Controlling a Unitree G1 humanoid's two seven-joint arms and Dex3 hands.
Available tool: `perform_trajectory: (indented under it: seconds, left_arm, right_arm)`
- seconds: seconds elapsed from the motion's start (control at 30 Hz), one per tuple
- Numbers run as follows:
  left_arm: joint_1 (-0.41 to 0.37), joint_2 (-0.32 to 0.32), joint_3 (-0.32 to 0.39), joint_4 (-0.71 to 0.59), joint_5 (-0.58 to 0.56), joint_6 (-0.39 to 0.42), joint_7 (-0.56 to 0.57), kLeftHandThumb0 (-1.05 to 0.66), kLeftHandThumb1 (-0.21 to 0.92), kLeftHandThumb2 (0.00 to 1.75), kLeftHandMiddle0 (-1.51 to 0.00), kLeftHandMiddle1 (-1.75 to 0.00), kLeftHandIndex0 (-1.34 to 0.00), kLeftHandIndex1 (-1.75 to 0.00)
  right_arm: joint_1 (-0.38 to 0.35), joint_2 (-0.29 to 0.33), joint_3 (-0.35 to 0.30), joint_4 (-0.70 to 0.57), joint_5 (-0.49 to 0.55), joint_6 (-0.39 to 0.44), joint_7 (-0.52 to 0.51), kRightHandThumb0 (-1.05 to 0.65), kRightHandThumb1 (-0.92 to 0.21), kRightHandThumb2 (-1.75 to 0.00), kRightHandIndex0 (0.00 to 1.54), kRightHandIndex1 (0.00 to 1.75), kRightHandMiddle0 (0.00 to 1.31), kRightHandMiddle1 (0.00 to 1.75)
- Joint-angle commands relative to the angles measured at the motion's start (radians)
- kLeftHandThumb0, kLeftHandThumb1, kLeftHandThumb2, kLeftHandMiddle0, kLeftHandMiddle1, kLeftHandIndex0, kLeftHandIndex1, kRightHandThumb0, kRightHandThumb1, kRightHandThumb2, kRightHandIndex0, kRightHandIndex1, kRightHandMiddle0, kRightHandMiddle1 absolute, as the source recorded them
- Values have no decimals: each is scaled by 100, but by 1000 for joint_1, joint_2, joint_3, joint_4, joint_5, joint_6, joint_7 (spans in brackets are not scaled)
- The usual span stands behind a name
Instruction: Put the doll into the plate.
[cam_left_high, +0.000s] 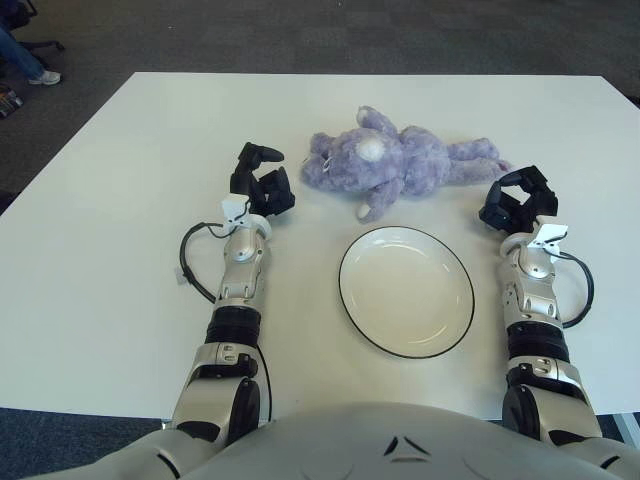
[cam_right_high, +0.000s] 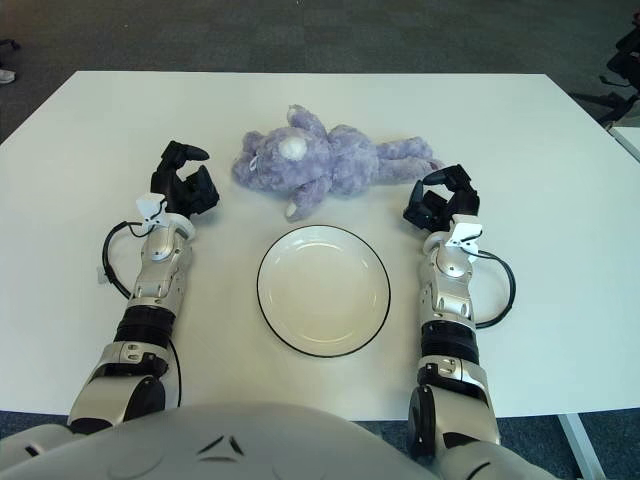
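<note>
A purple plush bear doll (cam_left_high: 400, 160) lies on its back on the white table, head to the left and legs to the right, just behind the plate. The white plate (cam_left_high: 406, 291) with a dark rim sits empty in front of it. My left hand (cam_left_high: 262, 182) hovers to the left of the doll's head, fingers curled and holding nothing, a short gap from it. My right hand (cam_left_high: 520, 200) is by the doll's feet on the right, fingers loosely curled and empty.
The white table (cam_left_high: 120, 200) stretches wide to both sides and behind the doll. Dark carpet lies beyond its far edge. A person's leg and shoe (cam_left_high: 30, 60) show at the far left.
</note>
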Motion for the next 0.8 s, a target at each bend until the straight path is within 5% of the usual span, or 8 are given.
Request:
perform_trajectory:
  seconds: [0.0,0.4,0.77]
  left_arm:
    - [63,-1,4,50,3,-12,9,-44,43,118,-114,-175,-52,-175]
    - [61,-8,1,62,17,-26,17,-44,43,118,-114,-175,-52,-175]
    - [61,1,-10,74,35,-41,19,-44,45,114,-116,-175,-50,-175]
  right_arm:
    - [19,10,0,31,5,6,-1,-48,-33,-130,118,175,60,175]
    - [19,3,-7,29,18,1,14,-48,-31,-132,120,175,62,175]
    - [49,1,-20,-158,-5,44,-38,-48,-32,-131,118,175,61,175]
